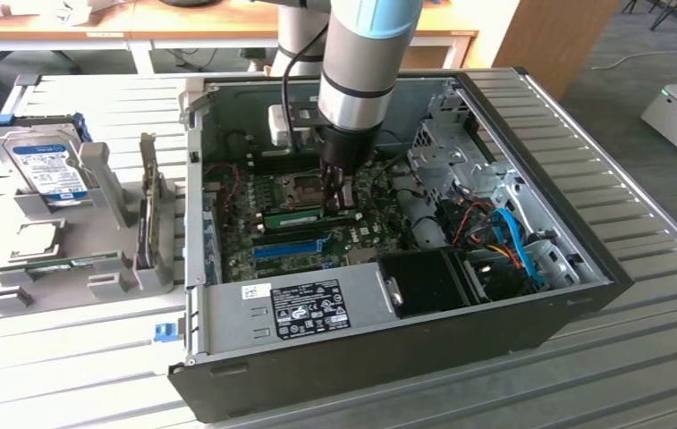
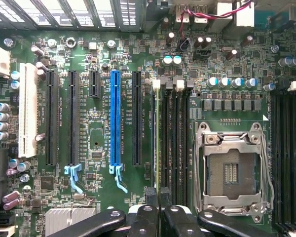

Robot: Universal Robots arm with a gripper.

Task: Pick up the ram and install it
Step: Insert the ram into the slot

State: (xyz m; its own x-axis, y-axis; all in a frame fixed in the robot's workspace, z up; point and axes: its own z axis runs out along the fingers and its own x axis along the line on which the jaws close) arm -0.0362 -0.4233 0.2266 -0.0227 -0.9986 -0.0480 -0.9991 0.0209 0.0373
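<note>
On a slatted worktop (image 1: 624, 357), an open computer case (image 1: 434, 331) lies on its side with a robot arm (image 1: 356, 71) reaching straight down into it. Over the green motherboard (image 2: 98, 133), between the blue expansion slot (image 2: 115, 118) and the bare processor socket (image 2: 232, 168), the ram (image 2: 157, 138) stands on edge along the first memory slot. The fingers (image 2: 150, 197) stand narrow, pinched on the thin green stick's upper edge. Whether the stick is fully seated in its slot cannot be told.
</note>
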